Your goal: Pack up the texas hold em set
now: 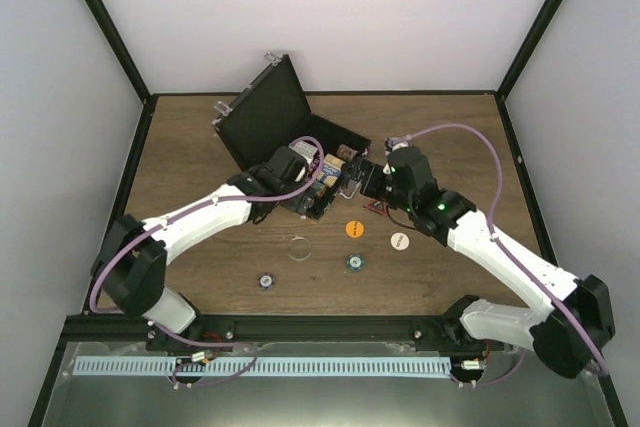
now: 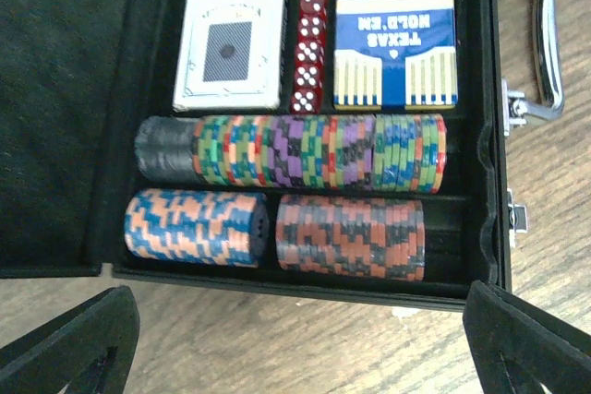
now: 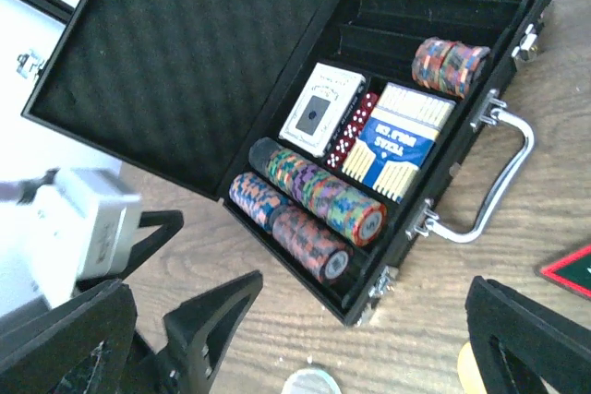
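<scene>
Two grippers hover at the open briefcase [image 1: 265,117], which sits toward the back of the table [image 1: 200,147] with its lid propped up; the left gripper [image 2: 295,348] is spread wide, nothing between its fingers; the right gripper [image 3: 295,348] gapes empty too; inside lie a white deck [image 2: 231,43], a blue deck [image 2: 395,36], red dice [image 2: 311,53] and rows of poker chips [image 2: 291,149]; an orange button [image 1: 353,229] and a white button [image 1: 399,241] rest on the wood nearby.
</scene>
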{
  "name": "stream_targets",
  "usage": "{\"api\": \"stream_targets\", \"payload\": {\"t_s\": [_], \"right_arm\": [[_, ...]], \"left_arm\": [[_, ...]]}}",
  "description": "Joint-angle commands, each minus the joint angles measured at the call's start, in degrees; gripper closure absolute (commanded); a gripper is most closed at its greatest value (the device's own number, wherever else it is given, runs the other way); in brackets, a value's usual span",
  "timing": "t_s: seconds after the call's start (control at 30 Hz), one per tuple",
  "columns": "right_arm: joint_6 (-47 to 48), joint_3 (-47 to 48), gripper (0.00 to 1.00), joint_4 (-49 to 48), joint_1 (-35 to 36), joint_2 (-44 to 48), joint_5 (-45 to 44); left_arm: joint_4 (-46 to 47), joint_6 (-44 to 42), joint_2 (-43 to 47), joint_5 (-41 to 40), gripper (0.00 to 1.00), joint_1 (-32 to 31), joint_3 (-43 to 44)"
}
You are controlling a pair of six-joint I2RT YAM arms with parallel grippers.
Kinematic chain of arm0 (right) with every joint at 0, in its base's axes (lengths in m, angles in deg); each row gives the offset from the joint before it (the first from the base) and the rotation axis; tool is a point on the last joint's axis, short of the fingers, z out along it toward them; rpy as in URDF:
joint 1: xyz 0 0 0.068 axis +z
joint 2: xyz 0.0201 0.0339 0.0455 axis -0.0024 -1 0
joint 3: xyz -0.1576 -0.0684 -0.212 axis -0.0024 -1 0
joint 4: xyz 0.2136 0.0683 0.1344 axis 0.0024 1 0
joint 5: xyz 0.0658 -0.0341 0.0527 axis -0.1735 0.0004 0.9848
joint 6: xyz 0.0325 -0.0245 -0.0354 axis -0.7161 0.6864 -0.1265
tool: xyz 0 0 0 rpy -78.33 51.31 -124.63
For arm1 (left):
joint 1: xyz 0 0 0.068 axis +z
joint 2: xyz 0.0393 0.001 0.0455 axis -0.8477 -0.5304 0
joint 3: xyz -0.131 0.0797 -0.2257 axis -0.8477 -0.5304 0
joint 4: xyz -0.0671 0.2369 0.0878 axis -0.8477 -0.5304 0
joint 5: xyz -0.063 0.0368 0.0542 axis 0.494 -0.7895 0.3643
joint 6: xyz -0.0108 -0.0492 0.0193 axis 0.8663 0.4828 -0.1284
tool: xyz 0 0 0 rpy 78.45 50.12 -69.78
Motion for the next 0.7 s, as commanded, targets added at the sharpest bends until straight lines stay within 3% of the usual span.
{"api": "stream_targets", "payload": {"t_s": [0.0,0.17,0.67], "right_arm": [[0.52,-2.79,0.0,4.12,-0.12,4.75,-0.4],[-2.78,-6.8,0.0,3.15,-0.15,6.84,2.14],[-6.14,-11.73,0.0,-0.06,-0.15,6.68,5.99]], "left_arm": [[-3.71,-0.7,-2.23,0.66,0.0,-0.79,3.83],[-8.56,-0.67,-9.03,3.01,0.0,-0.93,9.87],[-8.91,-1.3,-15.72,0.42,0.0,-1.26,11.36]]}}
